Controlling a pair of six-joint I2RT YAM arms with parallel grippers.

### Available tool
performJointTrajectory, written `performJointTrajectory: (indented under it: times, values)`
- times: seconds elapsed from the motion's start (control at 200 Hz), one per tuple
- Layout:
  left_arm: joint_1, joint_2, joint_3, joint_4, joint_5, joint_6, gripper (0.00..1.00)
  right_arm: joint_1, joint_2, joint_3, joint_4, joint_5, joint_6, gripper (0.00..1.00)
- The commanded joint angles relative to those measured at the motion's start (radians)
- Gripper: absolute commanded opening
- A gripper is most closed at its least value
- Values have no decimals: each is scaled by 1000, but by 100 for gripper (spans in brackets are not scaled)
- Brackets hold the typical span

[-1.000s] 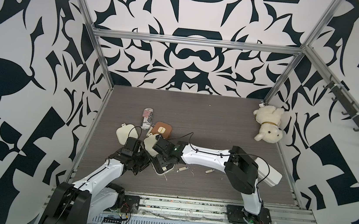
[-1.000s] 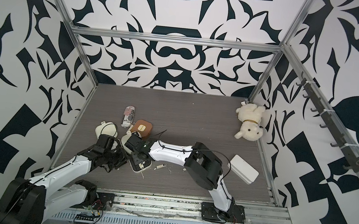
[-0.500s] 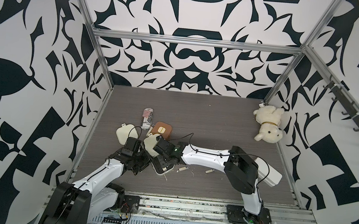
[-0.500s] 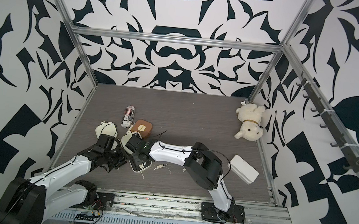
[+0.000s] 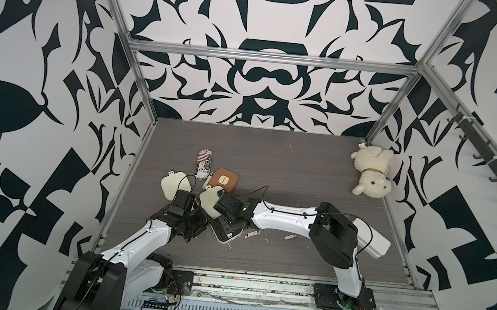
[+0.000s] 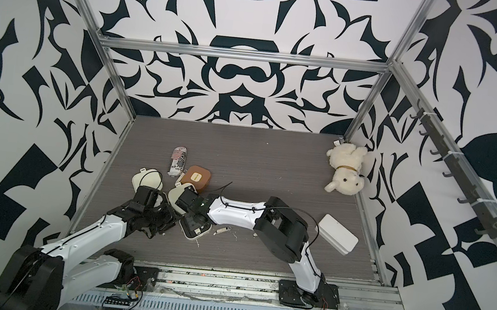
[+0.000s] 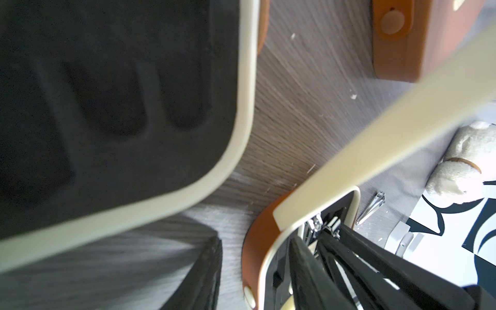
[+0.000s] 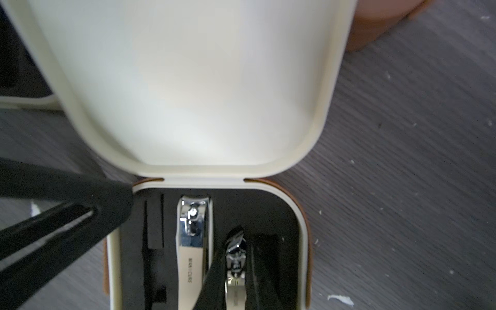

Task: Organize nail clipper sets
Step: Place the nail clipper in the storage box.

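Chrome clipper (image 8: 234, 271), clamped in the right end effector (image 8: 243, 239), points its head toward the hinge of the open case (image 8: 188, 80).

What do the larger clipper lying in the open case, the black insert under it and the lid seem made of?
Larger clipper: polished metal, probably steel; mirror-bright reflections on its head. Black insert: matte foam, it seems; cut slots, no shine. Lid: smooth cream plastic, likely; soft, even sheen.
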Motion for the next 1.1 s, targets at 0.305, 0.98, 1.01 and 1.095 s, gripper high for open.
performJointTrajectory:
  times: [0.305, 0.98, 1.01, 1.095]
  values:
    - [-3, 8, 11, -19, -9, 6, 45, 1, 32, 23, -23, -43, -19, 11]
    - [-13, 7, 9, -19, -9, 4, 45, -11, 51, 83, -55, -22, -8, 22]
    - [-13, 6, 9, -19, -9, 3, 45, -12, 52, 87, -57, -21, -7, 22]
    - [-14, 7, 8, -18, -11, 2, 45, -15, 53, 96, -59, -20, -6, 23]
